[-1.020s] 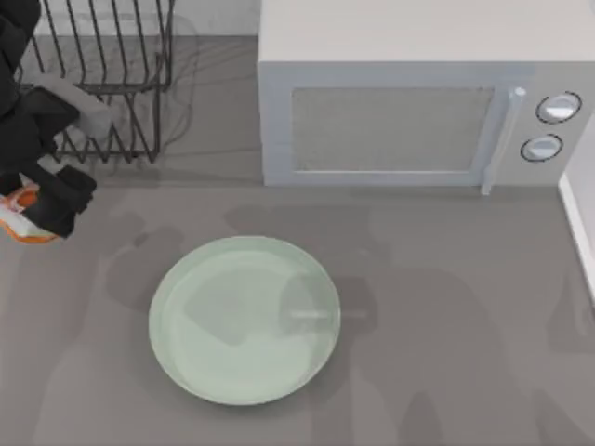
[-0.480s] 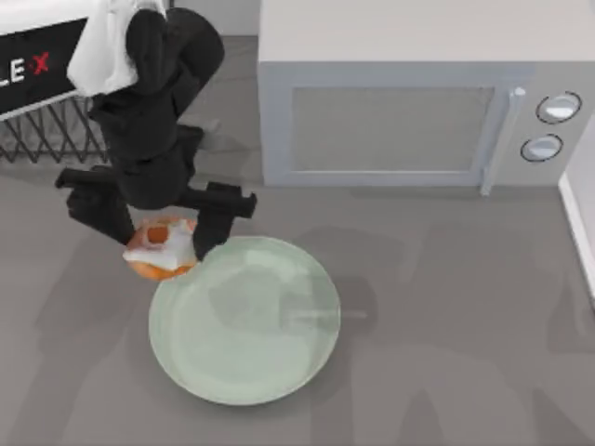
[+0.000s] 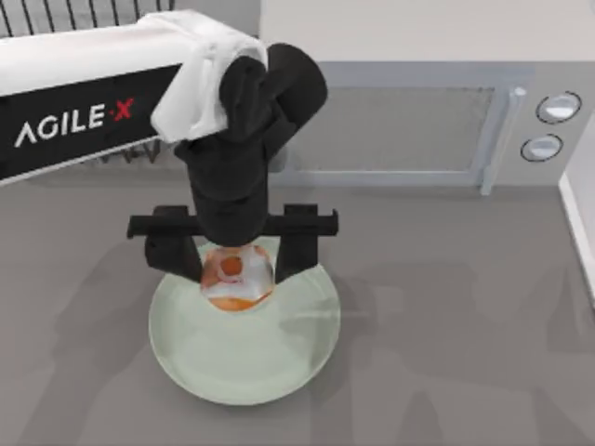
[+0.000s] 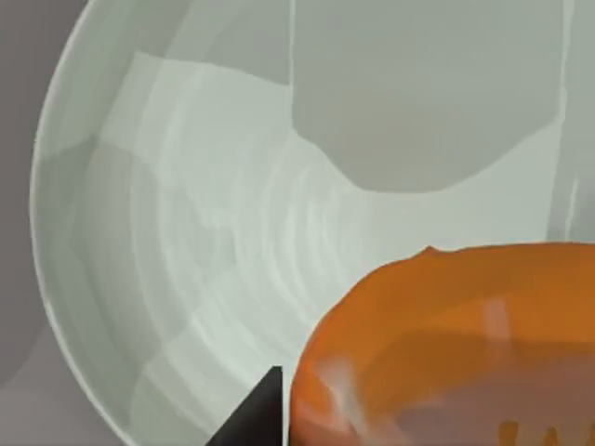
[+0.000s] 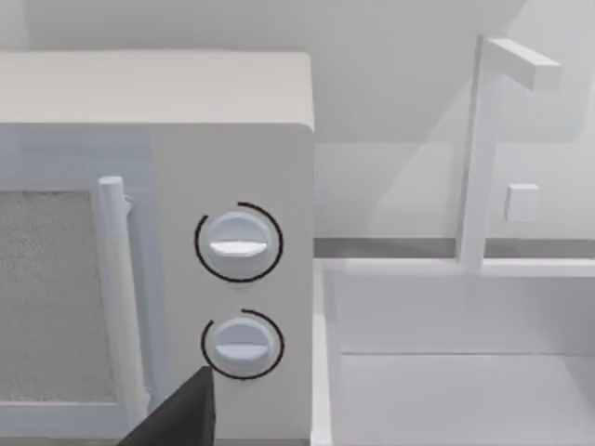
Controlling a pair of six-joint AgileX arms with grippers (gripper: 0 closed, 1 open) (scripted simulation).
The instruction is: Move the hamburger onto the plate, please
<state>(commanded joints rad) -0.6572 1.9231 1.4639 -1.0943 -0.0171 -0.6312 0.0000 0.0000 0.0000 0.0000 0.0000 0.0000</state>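
Observation:
The hamburger [image 3: 237, 277], orange-brown with white patches, hangs just over the far part of the pale green plate [image 3: 251, 362]. My left gripper [image 3: 237, 265] points straight down and is shut on it, one black finger on each side. In the left wrist view the hamburger [image 4: 446, 344] bulks orange in front of the plate [image 4: 186, 232]. Whether the hamburger touches the plate I cannot tell. A dark part of my right gripper [image 5: 177, 413] shows near the microwave's knobs, parked away from the plate.
A white microwave [image 3: 400, 121] stands behind the plate, its door handle and two knobs [image 5: 237, 243] at the right. A black wire rack [image 3: 56, 14] sits at the far left behind my left arm. A white basin [image 5: 465, 372] lies to the right of the microwave.
My left arm has swung from the table's left edge to the right, carrying the hamburger from beside the wire rack to above the plate's far part.

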